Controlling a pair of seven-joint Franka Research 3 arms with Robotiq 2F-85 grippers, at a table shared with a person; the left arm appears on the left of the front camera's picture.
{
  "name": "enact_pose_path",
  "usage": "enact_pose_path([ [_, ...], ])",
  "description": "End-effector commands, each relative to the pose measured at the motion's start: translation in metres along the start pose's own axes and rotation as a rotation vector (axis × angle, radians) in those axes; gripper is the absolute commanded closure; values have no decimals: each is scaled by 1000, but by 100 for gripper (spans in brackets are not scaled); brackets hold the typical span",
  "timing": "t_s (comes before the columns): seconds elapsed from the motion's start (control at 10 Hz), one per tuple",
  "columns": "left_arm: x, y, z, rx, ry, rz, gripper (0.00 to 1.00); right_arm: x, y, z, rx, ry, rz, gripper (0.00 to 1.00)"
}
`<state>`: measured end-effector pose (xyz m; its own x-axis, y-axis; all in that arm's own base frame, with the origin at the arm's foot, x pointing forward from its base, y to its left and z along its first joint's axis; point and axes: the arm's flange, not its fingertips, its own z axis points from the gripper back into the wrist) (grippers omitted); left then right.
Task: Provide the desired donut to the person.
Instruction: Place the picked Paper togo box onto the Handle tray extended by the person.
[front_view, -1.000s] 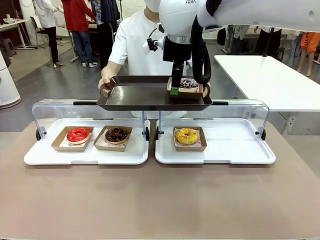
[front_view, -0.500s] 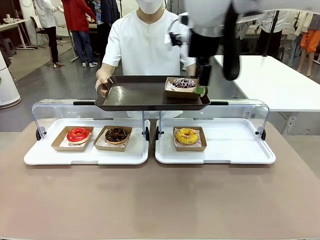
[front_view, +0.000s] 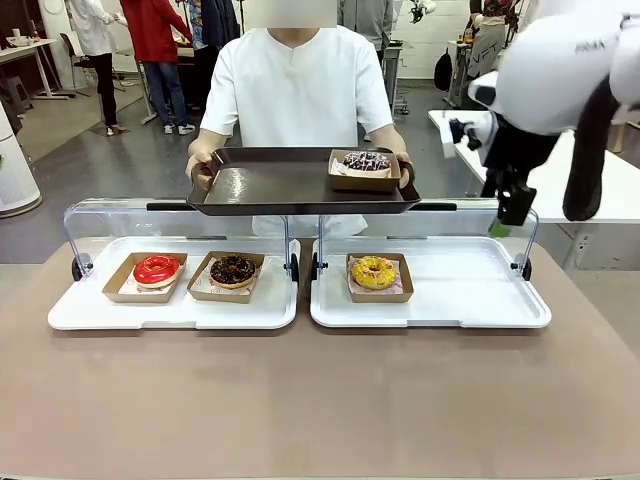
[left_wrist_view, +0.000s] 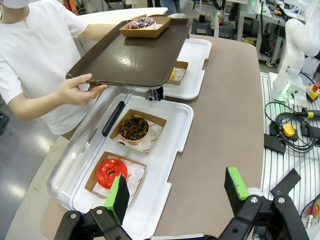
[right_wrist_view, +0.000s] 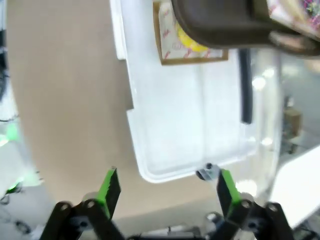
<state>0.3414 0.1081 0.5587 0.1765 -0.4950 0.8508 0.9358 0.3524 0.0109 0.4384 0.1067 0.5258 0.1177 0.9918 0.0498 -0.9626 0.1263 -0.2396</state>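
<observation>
Standing at the far side, the person (front_view: 295, 90) holds a dark brown tray (front_view: 270, 188); the sprinkled donut (front_view: 366, 162) sits at its right end. The right gripper (front_view: 505, 215) hangs right of the tray, fingers apart, empty. The left gripper (left_wrist_view: 177, 192), also spread and empty, hovers well away from the red donut (left_wrist_view: 111, 170).

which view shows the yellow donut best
The front view: the yellow donut sits whole and sharp in its box on the white tray. The left wrist view catches just a yellow sliver beneath the brown tray; the right wrist view shows it blurred and half covered by that tray.
</observation>
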Motion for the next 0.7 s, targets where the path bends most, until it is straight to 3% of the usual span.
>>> enact_pose_path([
  [0.0, -1, 0, 0, 3, -17, -13, 0, -13, 4, -7, -10, -40, -19, 0],
  [0.6, -1, 0, 0, 3, -17, -13, 0, -18, -1, -12, 6, -5, -35, 0],
])
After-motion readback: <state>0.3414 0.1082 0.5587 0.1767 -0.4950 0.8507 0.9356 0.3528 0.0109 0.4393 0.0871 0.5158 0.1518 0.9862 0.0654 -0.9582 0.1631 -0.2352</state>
